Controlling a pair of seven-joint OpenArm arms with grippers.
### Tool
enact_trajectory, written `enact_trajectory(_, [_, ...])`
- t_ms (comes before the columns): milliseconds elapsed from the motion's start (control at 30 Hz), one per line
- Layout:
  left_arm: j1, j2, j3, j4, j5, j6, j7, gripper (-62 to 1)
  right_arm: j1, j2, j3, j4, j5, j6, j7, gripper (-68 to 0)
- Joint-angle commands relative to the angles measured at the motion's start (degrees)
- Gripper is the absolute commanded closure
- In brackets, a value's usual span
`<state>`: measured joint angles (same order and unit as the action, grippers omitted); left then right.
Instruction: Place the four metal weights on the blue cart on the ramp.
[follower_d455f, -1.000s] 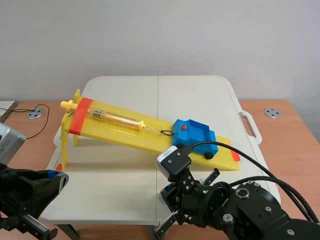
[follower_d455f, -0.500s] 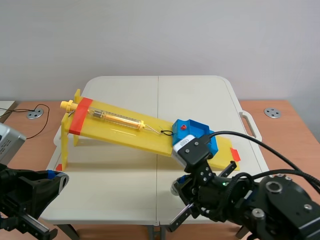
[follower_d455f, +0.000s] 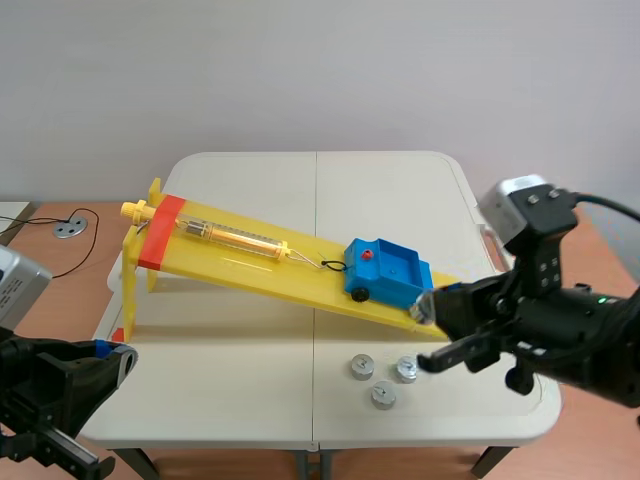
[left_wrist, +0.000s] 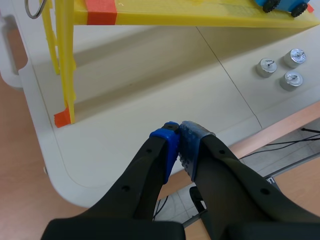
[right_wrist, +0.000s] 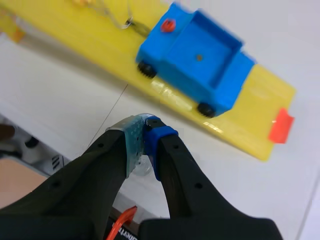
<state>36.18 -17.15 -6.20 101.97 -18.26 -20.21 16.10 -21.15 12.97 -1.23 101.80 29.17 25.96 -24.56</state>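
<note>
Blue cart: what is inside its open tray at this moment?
The blue cart holds no weight: only a small dark dot on its floor, seen in the right wrist view. Nothing covers the floor there.

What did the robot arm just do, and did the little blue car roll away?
The right gripper swung from the table's front edge out to the right, next to the low end of the yellow ramp. That uncovered three metal weights on the table. Its fingers are closed; whether they hold a fourth weight I cannot tell. The blue cart, ramp and left gripper stayed put.
</note>
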Motion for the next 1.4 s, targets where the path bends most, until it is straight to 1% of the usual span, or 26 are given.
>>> enact_trajectory(0, [-0.17,0.28,-0.83,3.28,-2.97,-1.18,-5.92,-2.7,3.08,-0.02,3.5,5.44,6.78,1.11,6.82,-0.6])
enact_trajectory(100, [-0.17,0.28,-0.83,3.28,-2.97,-1.18,-5.92,-2.7,4.57,-2.05,6.19,5.14,7.41,1.07,6.6,-0.6])
enact_trajectory(233, [-0.17,0.28,-0.83,3.28,-2.97,-1.18,-5.9,-2.7,7.93,-4.68,6.4,2.95,7.52,1.07,6.21,-0.6])
enact_trajectory(500, [-0.17,0.28,-0.83,3.28,-2.97,-1.18,-5.92,-2.7,15.74,-9.38,6.25,-6.27,7.52,1.09,6.21,-0.6])
enact_trajectory(767, [-0.17,0.28,-0.83,3.28,-2.97,-1.18,-5.92,-2.7,23.17,-11.89,5.66,-16.02,7.26,1.14,6.49,-0.6])
enact_trajectory(900, [-0.17,0.28,-0.83,3.28,-2.97,-1.18,-5.92,-2.7,26.01,-12.81,5.66,-19.82,7.17,1.79,6.43,-0.6])
enact_trajectory(1067, [-0.17,0.28,-0.83,3.28,-2.97,-1.18,-5.92,-2.7,27.71,-13.55,5.66,-22.84,6.78,1.7,6.93,-0.7])
enact_trajectory(1233, [-0.17,0.31,-0.83,3.28,-2.97,-1.18,-5.92,-2.7,29.29,-14.43,5.66,-24.81,3.65,0.83,9.16,-0.7])
enact_trajectory(1367, [-0.17,0.31,-0.83,3.28,-2.97,-1.18,-5.9,-2.7,30.88,-15.32,5.66,-26.75,3.15,0.76,9.31,-0.7])
